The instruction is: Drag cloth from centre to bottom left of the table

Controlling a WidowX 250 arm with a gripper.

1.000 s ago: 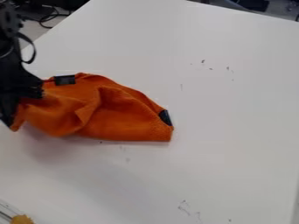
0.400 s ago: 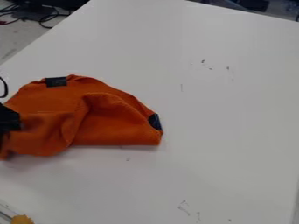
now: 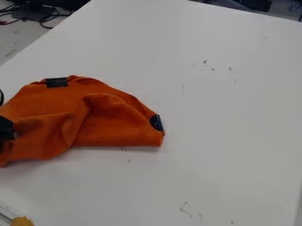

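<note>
At the very left edge, the black gripper [image 3: 6, 129] is sitting against the near-left part of the orange cloth [image 3: 115, 126]. Whether it is pinching the fabric or merely pressing on it, I cannot tell from here. The cloth is lying bunched on the left side of the table [image 3: 230, 119], about midway down, with a raised fold running through its middle. One dark patch [image 3: 56, 82] is marking its upper edge and another [image 3: 156, 122] its right-hand end.

By my reckoning the drag is only partly done: the cloth is resting left of centre, but its bulk is needing a good way further towards the bottom corner. What is worrying me is the grip — if it is a shallow one, the weight and rub of the trailing right end could be tugging the fabric free. Pulling too far left, rather than downwards, would be risking the cloth going out past the table's side. And down in the bottom left corner a yellowish piece [image 3: 22, 221] is lying beside a clear-looking object [image 3: 6, 215]; a low, wide sweep could be catching both and shoving them along, or leaving the cloth draped over them.
</note>
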